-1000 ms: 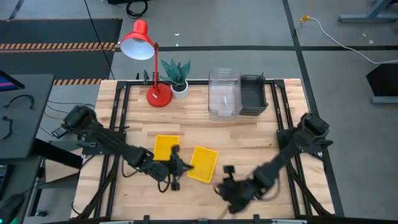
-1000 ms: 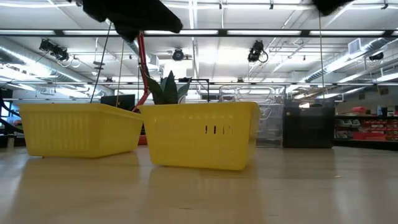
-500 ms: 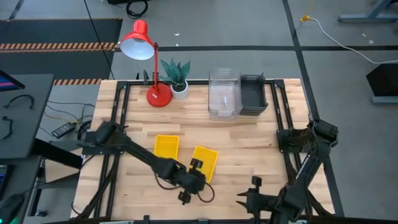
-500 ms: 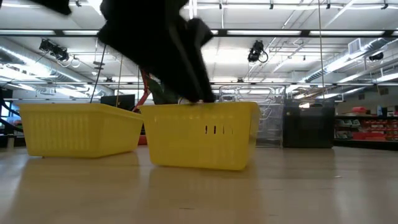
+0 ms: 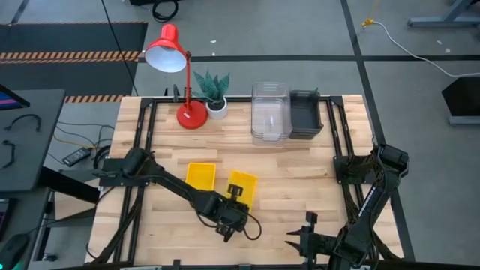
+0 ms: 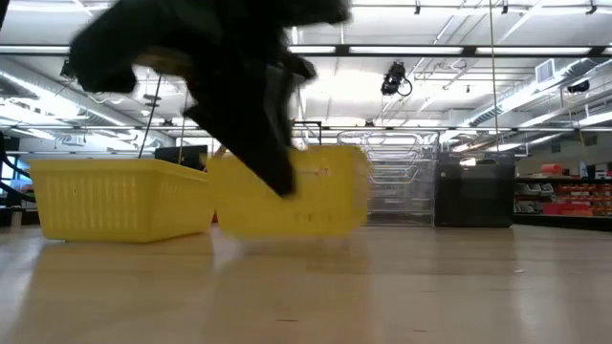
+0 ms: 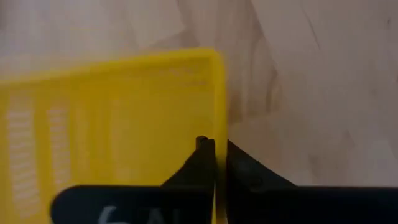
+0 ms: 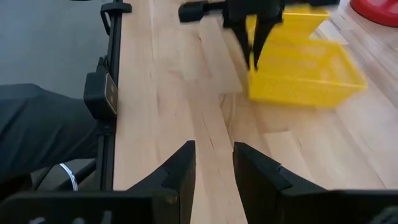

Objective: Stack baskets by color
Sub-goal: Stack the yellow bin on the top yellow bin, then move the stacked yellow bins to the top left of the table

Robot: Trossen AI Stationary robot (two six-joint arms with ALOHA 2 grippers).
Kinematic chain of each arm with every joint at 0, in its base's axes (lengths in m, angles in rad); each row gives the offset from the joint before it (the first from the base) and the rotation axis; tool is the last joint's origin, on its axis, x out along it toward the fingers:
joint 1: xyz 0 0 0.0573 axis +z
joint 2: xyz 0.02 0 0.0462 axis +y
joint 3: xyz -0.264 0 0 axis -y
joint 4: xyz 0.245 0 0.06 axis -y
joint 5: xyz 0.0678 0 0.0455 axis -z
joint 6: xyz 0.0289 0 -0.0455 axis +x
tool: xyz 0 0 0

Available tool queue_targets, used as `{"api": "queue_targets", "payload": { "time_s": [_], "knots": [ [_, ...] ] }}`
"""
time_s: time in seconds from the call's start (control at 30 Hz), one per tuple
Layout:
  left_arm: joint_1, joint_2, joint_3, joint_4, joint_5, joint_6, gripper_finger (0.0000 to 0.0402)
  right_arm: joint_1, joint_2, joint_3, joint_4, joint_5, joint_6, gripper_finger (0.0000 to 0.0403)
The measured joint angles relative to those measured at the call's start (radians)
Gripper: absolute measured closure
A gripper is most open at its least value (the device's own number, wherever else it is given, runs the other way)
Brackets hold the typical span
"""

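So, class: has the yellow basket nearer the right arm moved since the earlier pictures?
Yes. The yellow basket, pinched at its rim by the left hand, has shifted toward the other yellow basket, narrowing the gap, and its far end now looks raised.

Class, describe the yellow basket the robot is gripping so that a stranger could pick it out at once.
Start from the red lamp at the table's back and come toward the front to two yellow baskets. The held basket is the right one, with the left gripper pinching its rim; its neighbour lies untouched.
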Motion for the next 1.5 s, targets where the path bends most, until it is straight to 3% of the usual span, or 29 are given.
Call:
{"api": "queue_targets", "payload": {
  "time_s": [0.13,0.23,0.37,0.5,0.63,0.87,1.1,1.27,1.5],
  "knots": [
    [-0.049,-0.087,0.0,-0.144,-0.172,-0.076,0.0392,-0.001,0.0,0.0,-0.011,0.026,0.0,0.0291],
    [-0.094,-0.18,0.0,-0.294,-0.26,-0.214,0.0395,-0.001,0.0,0.0,-0.021,0.053,-0.001,0.0291],
    [-0.15,-0.285,0.001,-0.527,-0.252,-0.418,0.0395,-0.006,0.0,0.0,-0.031,0.082,-0.015,0.0291],
    [-0.181,-0.31,0.0,-0.674,-0.149,-0.487,0.0395,-0.018,0.0,0.0,-0.031,0.097,-0.039,0.0291],
    [-0.189,-0.307,-0.028,-0.648,-0.082,-0.489,0.0395,-0.034,0.0,0.0,-0.031,0.097,-0.045,0.0291],
    [-0.141,-0.304,-0.154,-0.562,-0.114,-0.494,0.0375,-0.04,0.0,0.0,-0.031,0.094,-0.051,0.0291],
    [-0.091,-0.304,-0.163,-0.499,-0.059,-0.472,0.0351,-0.04,0.0,0.0,-0.03,0.093,-0.052,0.0291],
    [-0.076,-0.304,-0.163,-0.494,-0.004,-0.44,0.031,-0.04,0.0,0.0,-0.03,0.092,-0.052,0.0291],
    [-0.077,-0.359,-0.164,-0.498,-0.006,-0.447,0.0221,-0.04,0.0,0.0,-0.03,0.092,-0.052,0.0291]
  ]
}}
